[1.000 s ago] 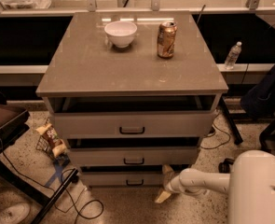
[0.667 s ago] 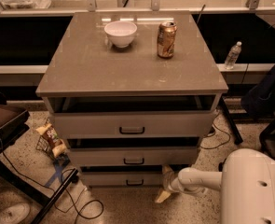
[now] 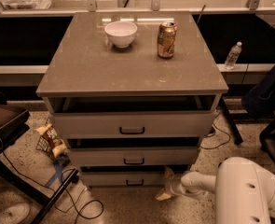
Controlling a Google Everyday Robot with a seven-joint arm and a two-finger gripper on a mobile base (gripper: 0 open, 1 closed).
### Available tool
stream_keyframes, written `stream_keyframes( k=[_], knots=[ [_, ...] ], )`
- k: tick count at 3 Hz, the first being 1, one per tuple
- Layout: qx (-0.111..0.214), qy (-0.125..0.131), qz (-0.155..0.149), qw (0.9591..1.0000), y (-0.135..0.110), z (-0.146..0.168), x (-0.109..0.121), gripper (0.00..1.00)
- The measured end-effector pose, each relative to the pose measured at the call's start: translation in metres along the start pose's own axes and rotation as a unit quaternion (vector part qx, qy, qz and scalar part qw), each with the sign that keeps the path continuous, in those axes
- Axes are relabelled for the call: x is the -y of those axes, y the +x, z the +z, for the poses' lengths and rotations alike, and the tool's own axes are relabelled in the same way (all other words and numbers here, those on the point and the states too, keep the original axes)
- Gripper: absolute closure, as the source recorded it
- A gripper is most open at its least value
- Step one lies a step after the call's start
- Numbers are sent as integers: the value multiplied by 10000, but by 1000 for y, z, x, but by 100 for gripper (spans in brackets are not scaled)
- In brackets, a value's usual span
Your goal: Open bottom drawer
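A grey cabinet with three pale grey drawers stands in the middle of the camera view. The bottom drawer point(image 3: 127, 178) is the lowest front, with a small dark bar handle point(image 3: 135, 183); it sits furthest back of the three fronts. The middle drawer point(image 3: 132, 157) and the top drawer point(image 3: 133, 124) stick out further. My gripper point(image 3: 167, 185) is low at the bottom drawer's right end, to the right of the handle and near the floor. My white arm point(image 3: 249, 190) reaches in from the lower right.
On the cabinet top point(image 3: 127, 69) stand a white bowl point(image 3: 121, 33) and a soda can point(image 3: 167, 40). A snack bag point(image 3: 51, 140) and cables point(image 3: 81, 204) lie on the floor at left. A dark stand point(image 3: 6, 120) is at far left, a water bottle point(image 3: 232, 55) at back right.
The white arm body has shifted slightly left; the gripper stays at the bottom drawer's right end. The drawers have not visibly moved.
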State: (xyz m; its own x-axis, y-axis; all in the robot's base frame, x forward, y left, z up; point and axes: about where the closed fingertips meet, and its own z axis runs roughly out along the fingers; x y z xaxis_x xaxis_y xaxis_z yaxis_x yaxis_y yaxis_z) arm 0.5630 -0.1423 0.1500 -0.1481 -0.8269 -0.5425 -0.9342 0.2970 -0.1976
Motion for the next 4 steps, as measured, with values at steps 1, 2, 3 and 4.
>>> stream_keyframes(
  k=[1,2,3,4],
  knots=[
    [0,-1,-2,10000,-5,-7,2,57],
    [0,-1,-2,10000,-10,-14,3,80],
    [1,-1,-2,10000,-12,-18,4,100],
    [1,-2,-1,10000,-14,-20,5,100]
  ],
)
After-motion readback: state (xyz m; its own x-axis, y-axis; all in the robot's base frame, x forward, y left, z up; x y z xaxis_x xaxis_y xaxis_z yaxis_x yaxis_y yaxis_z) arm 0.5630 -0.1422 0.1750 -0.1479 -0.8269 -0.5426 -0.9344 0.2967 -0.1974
